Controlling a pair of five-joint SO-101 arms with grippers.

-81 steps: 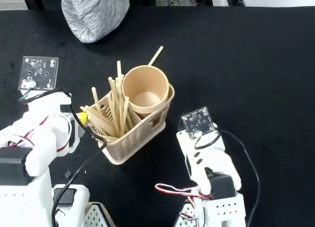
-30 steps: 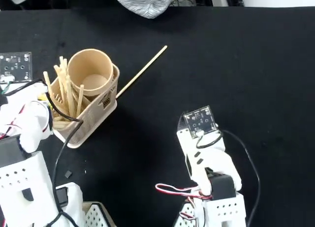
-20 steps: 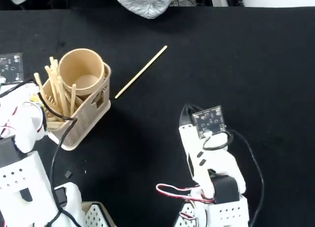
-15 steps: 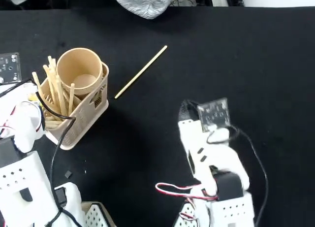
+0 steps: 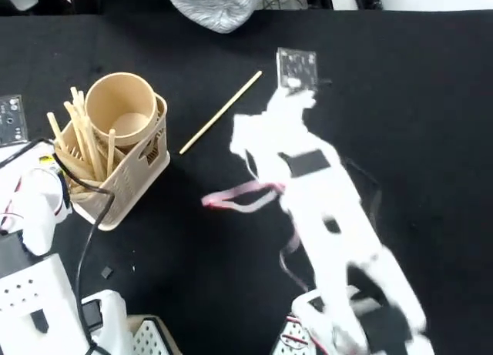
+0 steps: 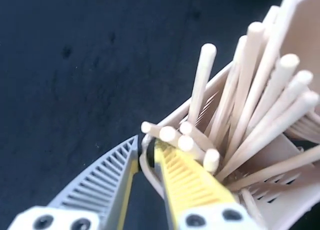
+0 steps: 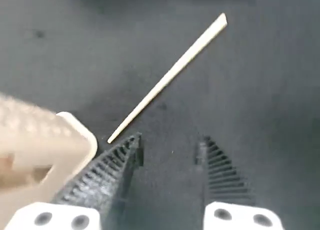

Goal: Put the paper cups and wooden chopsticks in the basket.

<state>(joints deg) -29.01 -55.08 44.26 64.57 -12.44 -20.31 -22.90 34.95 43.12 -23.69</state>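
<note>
Left to right: the left gripper [image 6: 145,146], clamped shut on the left rim of the basket [image 5: 129,179], has dragged it from the middle of the black table [image 5: 416,101] to the left side over the past few seconds. One loose chopstick [image 5: 221,112] was left behind. The right arm, folded at the near edge half a second ago, has swung far out across the table.

The basket holds a paper cup [image 5: 119,108] standing mouth-up in its far end. A bundle of chopsticks [image 5: 79,139] leans at angles in its near end, tips above the rim. The loose chopstick lies flat just right of the basket, slanting away to the far right and not touching it. The right gripper [image 7: 170,140] hangs by that chopstick's near end, jaws spread, with nothing between them.
</note>
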